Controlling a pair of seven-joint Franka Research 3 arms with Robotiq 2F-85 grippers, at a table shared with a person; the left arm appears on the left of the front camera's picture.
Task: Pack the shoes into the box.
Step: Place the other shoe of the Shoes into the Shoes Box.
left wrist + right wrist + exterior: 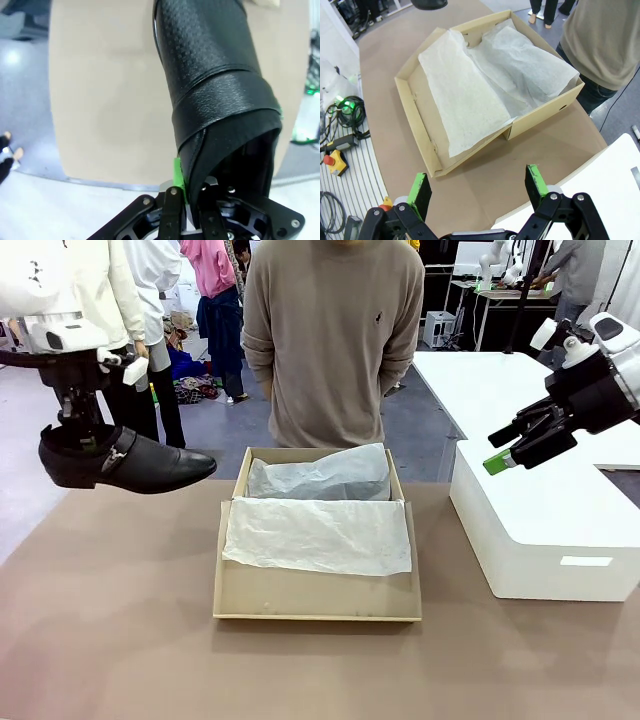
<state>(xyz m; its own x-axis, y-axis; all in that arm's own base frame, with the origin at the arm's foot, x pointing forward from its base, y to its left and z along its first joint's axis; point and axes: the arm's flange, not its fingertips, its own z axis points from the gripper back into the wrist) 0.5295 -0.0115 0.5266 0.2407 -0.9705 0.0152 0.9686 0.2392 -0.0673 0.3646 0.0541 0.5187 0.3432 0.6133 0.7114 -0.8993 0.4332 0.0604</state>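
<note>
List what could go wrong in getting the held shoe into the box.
The left jaws pinch the shoe only at its heel rim, toe jutting sideways in the air: it may pivot or slip. The tissue paper bunches up inside the box and drapes over its flap, so the shoe might crush it or sit crooked.

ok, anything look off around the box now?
Only the tissue paper: one sheet spills out of the box across the open lid flap instead of lining the inside. The shoe in the left gripper looks fine.
</note>
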